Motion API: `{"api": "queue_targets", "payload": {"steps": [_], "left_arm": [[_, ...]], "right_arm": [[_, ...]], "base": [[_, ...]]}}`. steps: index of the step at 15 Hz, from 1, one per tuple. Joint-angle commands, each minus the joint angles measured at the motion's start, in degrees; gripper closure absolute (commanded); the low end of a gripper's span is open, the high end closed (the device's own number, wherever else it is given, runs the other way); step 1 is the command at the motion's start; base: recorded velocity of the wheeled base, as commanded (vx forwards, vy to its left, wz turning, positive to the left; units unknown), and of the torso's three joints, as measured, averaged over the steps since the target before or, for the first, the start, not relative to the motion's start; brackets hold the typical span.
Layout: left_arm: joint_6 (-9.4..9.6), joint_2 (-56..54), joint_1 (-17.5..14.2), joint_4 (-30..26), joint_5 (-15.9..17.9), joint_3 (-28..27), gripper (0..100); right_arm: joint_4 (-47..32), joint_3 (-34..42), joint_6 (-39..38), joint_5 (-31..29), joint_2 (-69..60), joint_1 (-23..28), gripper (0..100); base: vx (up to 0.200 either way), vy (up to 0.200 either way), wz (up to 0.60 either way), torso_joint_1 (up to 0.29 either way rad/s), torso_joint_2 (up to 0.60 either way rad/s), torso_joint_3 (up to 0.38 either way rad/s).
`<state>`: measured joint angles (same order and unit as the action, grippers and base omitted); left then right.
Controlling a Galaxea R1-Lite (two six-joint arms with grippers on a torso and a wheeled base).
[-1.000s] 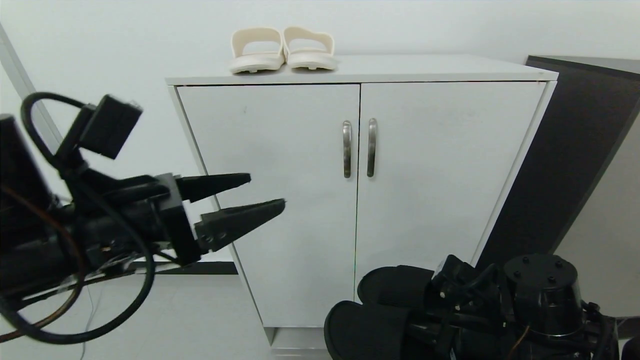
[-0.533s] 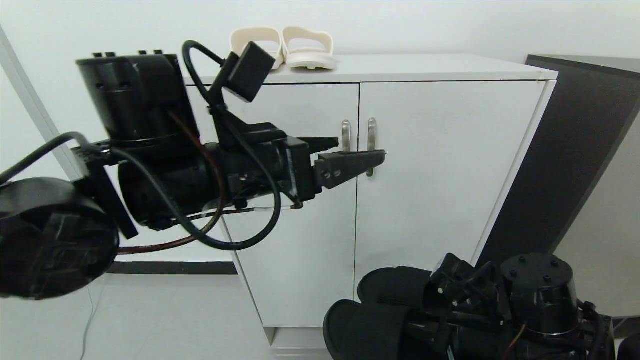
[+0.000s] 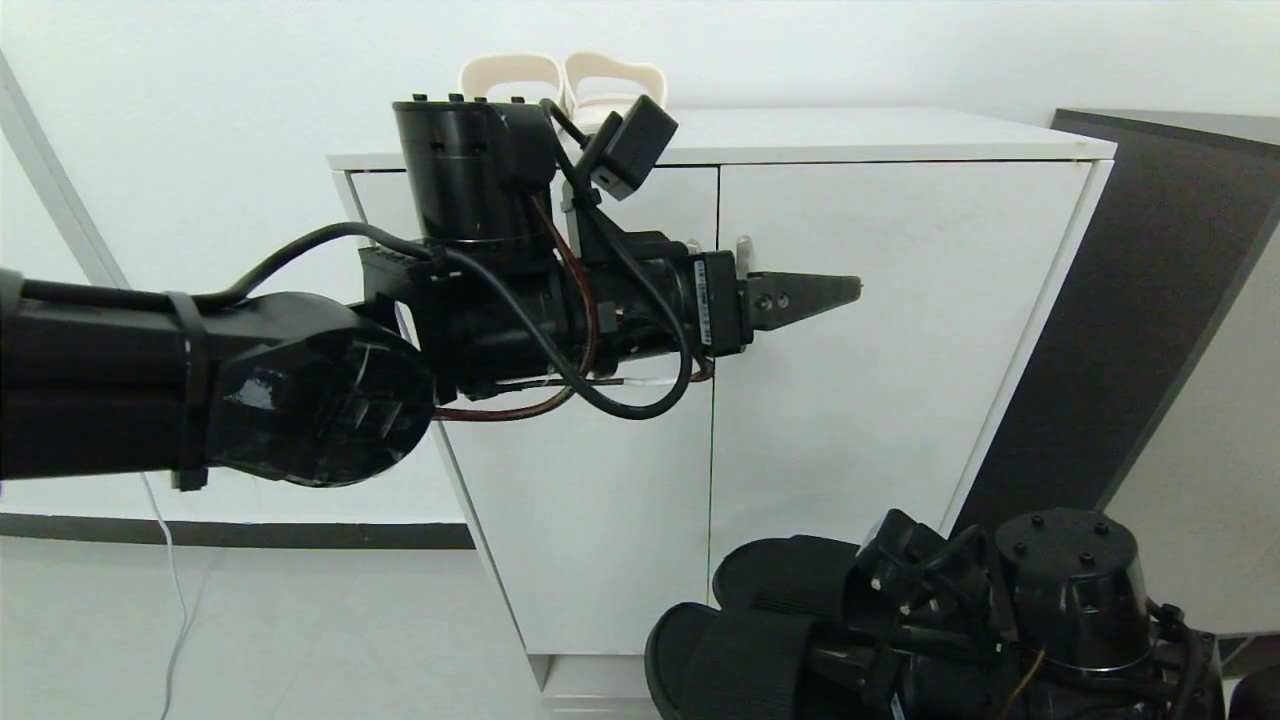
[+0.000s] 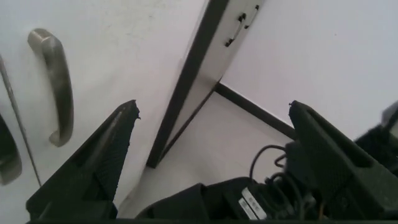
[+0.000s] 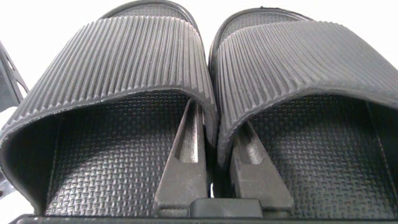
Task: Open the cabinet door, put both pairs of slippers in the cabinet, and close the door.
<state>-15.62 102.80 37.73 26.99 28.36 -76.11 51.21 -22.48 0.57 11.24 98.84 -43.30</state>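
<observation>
We find the cabinet (image 3: 880,330) doors shut. The left gripper (image 4: 211,118) hangs just before the door handles (image 4: 53,87), fingers spread wide, holding nothing. The right gripper (image 5: 214,162), low by the cabinet's foot, pinches together the adjoining inner walls of the black slippers (image 5: 124,68). The cream slippers (image 3: 565,75) sit on the cabinet top.

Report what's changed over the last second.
The left gripper rose and swung right, from a little lower, in front of the left door, to level with the handles, in front of the right door; it is open and holds nothing. Unchanged: the right gripper stays shut on the black slippers, the cream slippers sit on top, and the cabinet stays closed.
</observation>
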Motion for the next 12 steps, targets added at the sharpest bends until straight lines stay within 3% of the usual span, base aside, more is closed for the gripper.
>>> {"api": "queue_targets", "payload": {"steps": [1,8,12], "left_arm": [[-0.12,1.3,0.0,0.0,-1.6,-0.6,0],[-0.2,0.5,0.3,-2.4,-10.9,-1.2,0],[-0.12,2.3,0.4,-2.7,-14.0,-3.3,0]], "right_arm": [[0.0,0.0,0.0,0.0,0.6,0.0,100],[0.0,0.0,0.1,0.0,0.6,-0.1,100],[0.0,-0.1,0.1,0.0,0.6,-0.1,100]], "base": [[0.0,0.0,0.0,0.0,0.0,0.0],[0.0,0.0,0.0,0.0,0.0,0.0],[0.0,0.0,0.0,0.0,0.0,0.0]]}}
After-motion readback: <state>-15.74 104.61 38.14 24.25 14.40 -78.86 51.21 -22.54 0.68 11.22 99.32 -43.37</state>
